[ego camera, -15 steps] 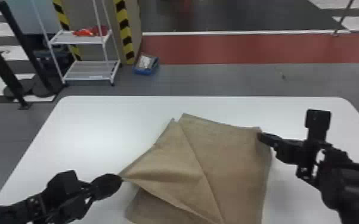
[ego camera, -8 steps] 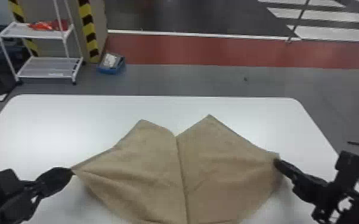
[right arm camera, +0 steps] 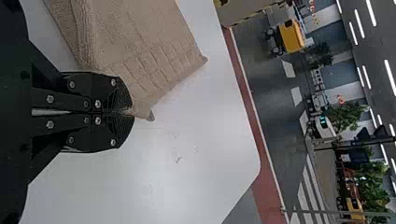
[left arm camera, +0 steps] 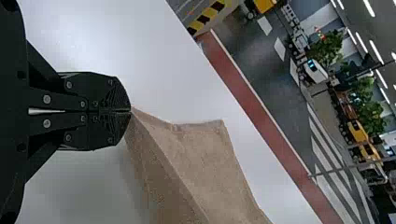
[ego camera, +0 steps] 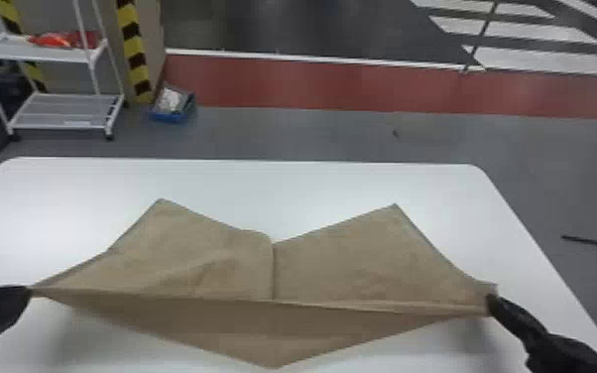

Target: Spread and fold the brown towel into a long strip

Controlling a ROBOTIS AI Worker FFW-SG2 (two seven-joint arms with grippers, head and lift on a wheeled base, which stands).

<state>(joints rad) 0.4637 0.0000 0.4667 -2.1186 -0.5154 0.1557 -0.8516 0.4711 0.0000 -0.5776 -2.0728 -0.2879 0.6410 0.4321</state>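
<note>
Brown towel [ego camera: 332,270] slung over the white table [ego camera: 272,191].
Left gripper [ego camera: 29,291] at eight o'clock, right gripper [ego camera: 490,301] at four, closed on its corners; soft and light, it likely sags unless held there.

We find the white table [ego camera: 263,188] brightly lit, with a soft glare toward its left side in the head view. Under the towel [ego camera: 332,268] we see faint grey shadows near both ends (their edges melt gently into the white). In both wrist views we catch rows of glowing ceiling lights [left arm camera: 376,52], while the dark floor [left arm camera: 261,65] beyond looks dimmer.
</note>
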